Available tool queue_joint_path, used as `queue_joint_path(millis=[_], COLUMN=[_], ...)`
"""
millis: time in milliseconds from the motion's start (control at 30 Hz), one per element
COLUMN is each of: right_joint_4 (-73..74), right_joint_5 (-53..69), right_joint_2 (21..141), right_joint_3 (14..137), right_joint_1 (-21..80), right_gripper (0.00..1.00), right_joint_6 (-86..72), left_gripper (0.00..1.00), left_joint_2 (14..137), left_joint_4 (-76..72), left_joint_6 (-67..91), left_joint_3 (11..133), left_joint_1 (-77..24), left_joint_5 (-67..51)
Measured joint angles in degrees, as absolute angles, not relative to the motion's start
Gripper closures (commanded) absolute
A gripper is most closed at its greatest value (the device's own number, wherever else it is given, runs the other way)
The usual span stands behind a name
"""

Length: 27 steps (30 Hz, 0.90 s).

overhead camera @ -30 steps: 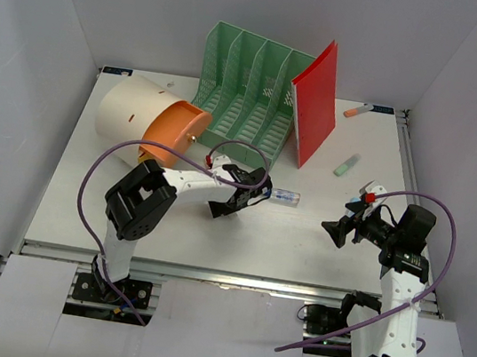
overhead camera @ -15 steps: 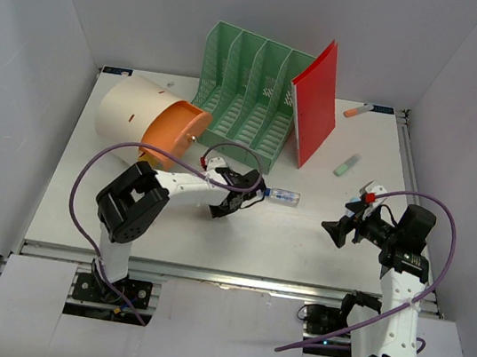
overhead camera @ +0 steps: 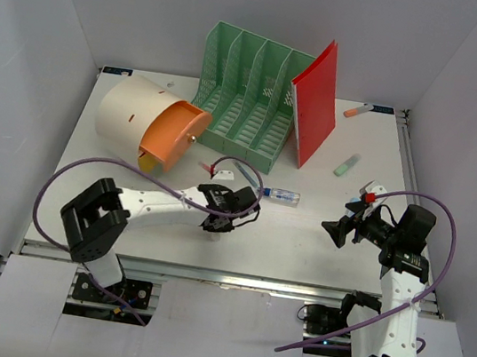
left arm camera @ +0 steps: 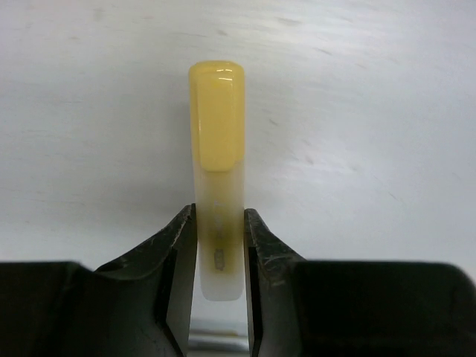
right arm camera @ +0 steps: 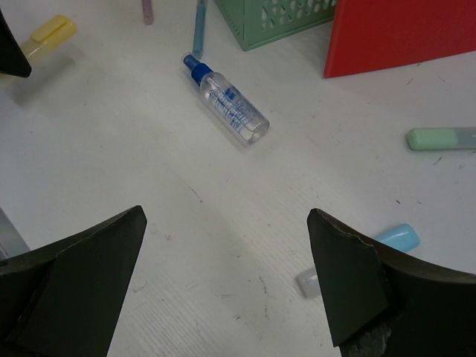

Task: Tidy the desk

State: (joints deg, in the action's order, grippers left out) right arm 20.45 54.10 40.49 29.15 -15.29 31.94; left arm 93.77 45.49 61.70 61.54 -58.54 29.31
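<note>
Tidying the desk [overhead camera: 299, 250], which spans the whole view floor: one pick-and-stow step appears in hand.
The cylinder [overhead camera: 131, 118] at 10 o'clock or the rack [overhead camera: 250, 99] at 12 is the likely destination, calling for a lift and carry. The right gripper [overhead camera: 336, 232], at 4 o'clock, hangs released. The bottle's [right arm camera: 227, 100] blue print is unreadable. The left gripper [left arm camera: 219, 223], at centre, is clenched on a yellow highlighter [left arm camera: 216, 126].

The top camera looks steeply down from behind my bases over the whole desk [overhead camera: 299, 250], with the spray bottle [overhead camera: 281, 195] near its middle. My right wrist camera faces that bottle from its right, past my spread right fingers [right arm camera: 74, 282]. My left wrist camera sits close over the desk left of the bottle, on a yellow marker [left arm camera: 216, 111].
</note>
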Motion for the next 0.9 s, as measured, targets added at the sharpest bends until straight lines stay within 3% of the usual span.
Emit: queue_joint_path(millis=[200, 400, 600, 900], right_joint_4=[20.4, 20.4, 20.4, 20.4], right_joint_5=[54.0, 54.0, 53.9, 53.9], right_joint_2=[40.5, 40.5, 40.5, 40.7], right_joint_3=[29.1, 29.1, 29.1, 29.1], right_joint_1=[-15.3, -15.3, -15.3, -15.3], right_gripper=[0.04, 0.04, 0.05, 0.05], right_joint_6=[31.9, 31.9, 31.9, 31.9], left_gripper=[1.00, 0.95, 0.96, 0.96], left_joint_2=[75.4, 65.3, 66.6, 77.9], left_joint_4=[38.8, 41.4, 44.1, 44.5], left_joint_6=[38.0, 19.9, 5.9, -4.7], left_joint_3=[63.4, 81.9, 93.9, 93.6], left_joint_1=[-59.7, -57.2, -42.6, -29.4], left_joint_5=[19.0, 19.2, 19.1, 16.6])
